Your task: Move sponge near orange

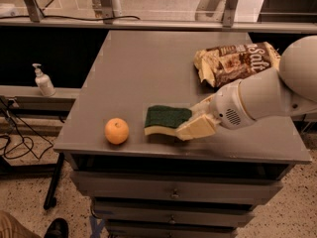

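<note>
Camera view shows the gripper [190, 122] over the front part of the tabletop [158, 58], right of the middle. Its pale fingers [198, 127] are closed onto the right end of the sponge [166, 119], which lies green side up, low over the surface or resting on it; which of the two cannot be told. The orange [117, 131] sits near the front-left corner, close to the front edge, with a narrow strip of bare table between it and the sponge's left end. The main risk, as I judge it, is the orange itself. It is round and close to two edges, so if the sponge travels further left and nudges it, it could roll off the front or the left side. A smaller risk lies in the grip, which takes only one end of a soft sponge. Dragging it could make the foam bend, catch on the table or twist out of the fingers. Opening the fingers with the sponge above the surface could let it land tilted or bounce towards the front edge. The snack bag [237, 61] near the right edge is well apart from all this. Counted: one sponge, one orange, one snack bag, one gripper, and one soap dispenser [43, 81] on a ledge beyond the left edge.
</note>
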